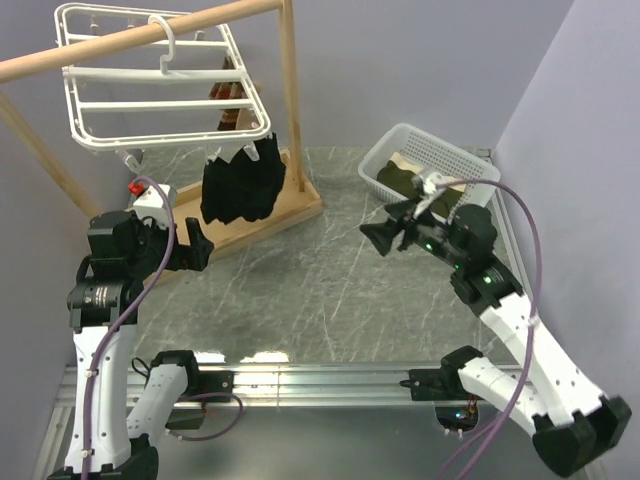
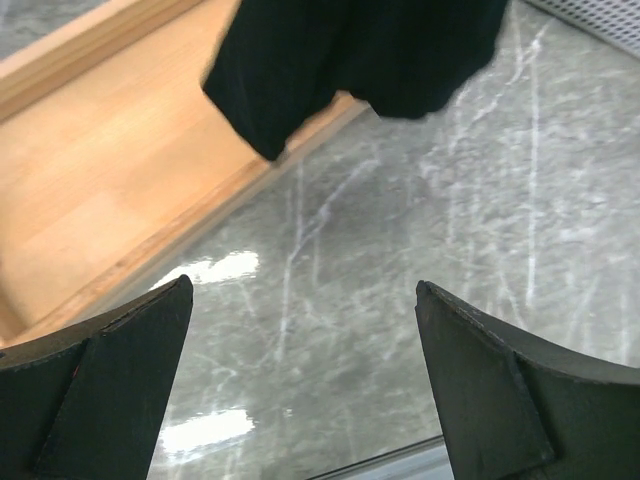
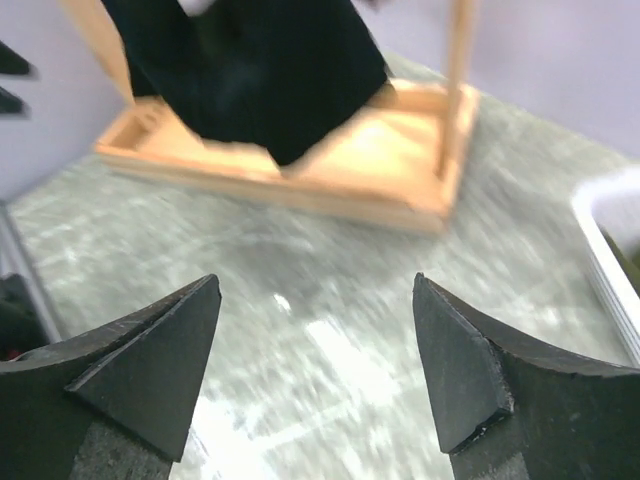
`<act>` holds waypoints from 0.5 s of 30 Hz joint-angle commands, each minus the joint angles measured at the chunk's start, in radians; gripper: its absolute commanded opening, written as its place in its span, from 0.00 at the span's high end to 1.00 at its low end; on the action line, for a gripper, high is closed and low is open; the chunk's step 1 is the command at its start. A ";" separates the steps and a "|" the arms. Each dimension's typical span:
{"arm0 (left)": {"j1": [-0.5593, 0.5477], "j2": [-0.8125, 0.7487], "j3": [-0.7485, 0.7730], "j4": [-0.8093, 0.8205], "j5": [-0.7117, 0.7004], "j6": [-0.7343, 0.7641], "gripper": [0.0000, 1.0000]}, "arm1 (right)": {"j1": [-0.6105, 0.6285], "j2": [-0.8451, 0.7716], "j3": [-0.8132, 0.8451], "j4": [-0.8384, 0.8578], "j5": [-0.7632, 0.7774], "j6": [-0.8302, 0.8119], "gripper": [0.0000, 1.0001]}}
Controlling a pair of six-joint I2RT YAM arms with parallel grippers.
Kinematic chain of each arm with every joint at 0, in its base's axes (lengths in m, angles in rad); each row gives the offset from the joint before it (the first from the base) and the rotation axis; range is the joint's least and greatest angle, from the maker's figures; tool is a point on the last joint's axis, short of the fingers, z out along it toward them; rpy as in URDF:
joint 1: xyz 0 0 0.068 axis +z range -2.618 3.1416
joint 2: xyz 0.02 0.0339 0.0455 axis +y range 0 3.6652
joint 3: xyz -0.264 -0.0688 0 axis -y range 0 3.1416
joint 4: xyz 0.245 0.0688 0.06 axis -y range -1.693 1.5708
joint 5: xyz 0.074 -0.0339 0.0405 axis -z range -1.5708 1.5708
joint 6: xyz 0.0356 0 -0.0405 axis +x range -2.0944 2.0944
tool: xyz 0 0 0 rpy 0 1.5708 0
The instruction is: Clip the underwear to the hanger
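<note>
**Both tools empty, underwear hanging from the rack**

The left tool (image 2: pixel 302 292) is gaping wide above the tabletop (image 2: pixel 450 200), gripping and touching nothing. The right tool (image 3: pixel 316 285) is likewise spread apart and empty. The black underwear (image 1: pixel 240 180) is hanging from the near edge of the white hanger (image 1: pixel 170 137), over the wooden stand's base (image 1: pixel 300 195). The clipping is looking finished, though the clips themselves are showing too small to confirm it.

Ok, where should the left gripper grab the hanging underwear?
Probably the low corner of the underwear nearest that arm, coming in level from the near side. That corner hangs loose, apparently clear of the wooden base, and faces the open left gripper. The top edge sits up against the hanger, which would crowd the fingers.
</note>
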 commanded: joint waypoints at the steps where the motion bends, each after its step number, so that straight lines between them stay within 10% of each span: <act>1: 0.005 -0.007 0.006 0.045 -0.044 0.060 0.01 | -0.085 -0.140 -0.074 -0.032 -0.004 -0.014 0.15; 15: 0.004 -0.001 0.008 0.080 -0.033 0.075 0.01 | -0.342 -0.503 -0.331 -0.127 -0.068 -0.002 0.02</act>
